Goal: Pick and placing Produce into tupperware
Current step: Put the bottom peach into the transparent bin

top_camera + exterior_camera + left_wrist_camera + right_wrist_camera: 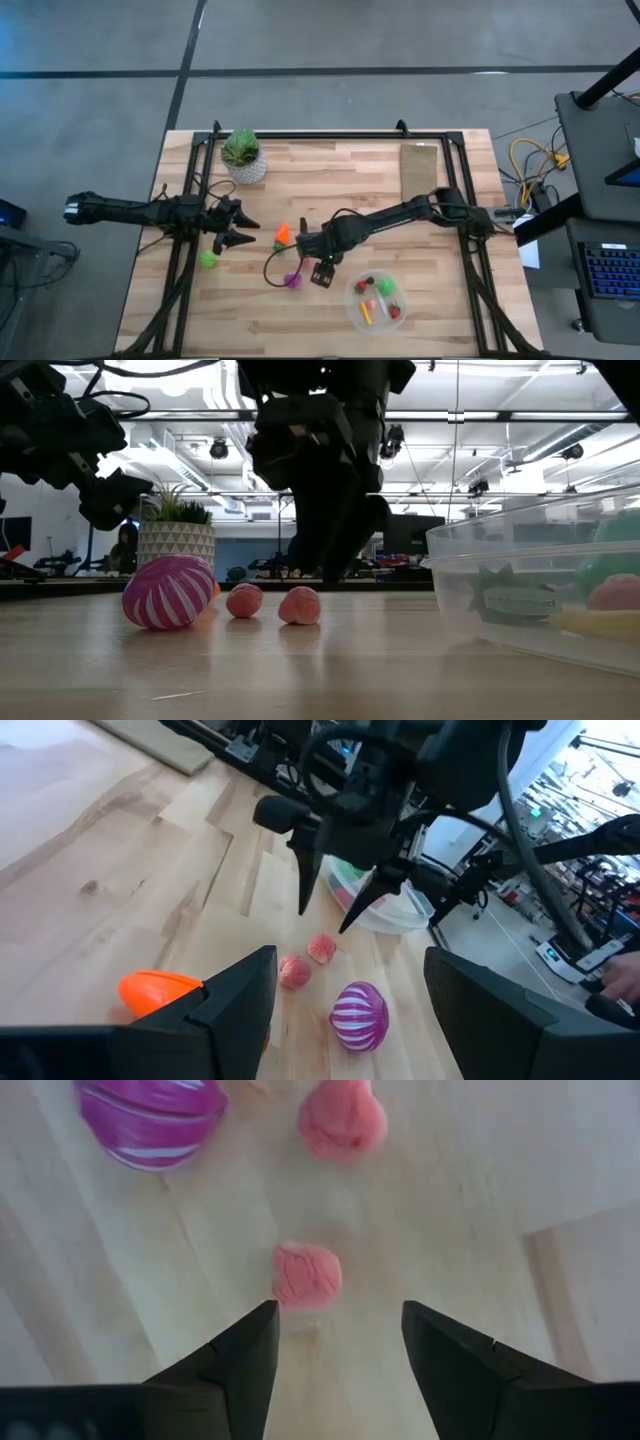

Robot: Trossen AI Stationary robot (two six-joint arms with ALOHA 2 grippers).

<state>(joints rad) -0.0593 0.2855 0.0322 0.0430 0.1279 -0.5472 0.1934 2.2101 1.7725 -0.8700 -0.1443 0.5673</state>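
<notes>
Here, right tool (335, 1342) pointing down, open and empty, over pink piece (306, 1276); left tool (350, 995) open, empty.

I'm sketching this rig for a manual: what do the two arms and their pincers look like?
Both arms are matte black, slim and jointed, with thin black cables looping beside them. Each ends in a two-finger pincer, left and right, with dark, wedge-shaped fingers tapering to points. Small pale markings are visible.

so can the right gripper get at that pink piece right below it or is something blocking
Probably yes. The right gripper hangs open just above the nearer pink piece, and bare wood surrounds it. The second pink piece and the striped magenta piece lie apart from it, beyond the fingers' path.
</notes>
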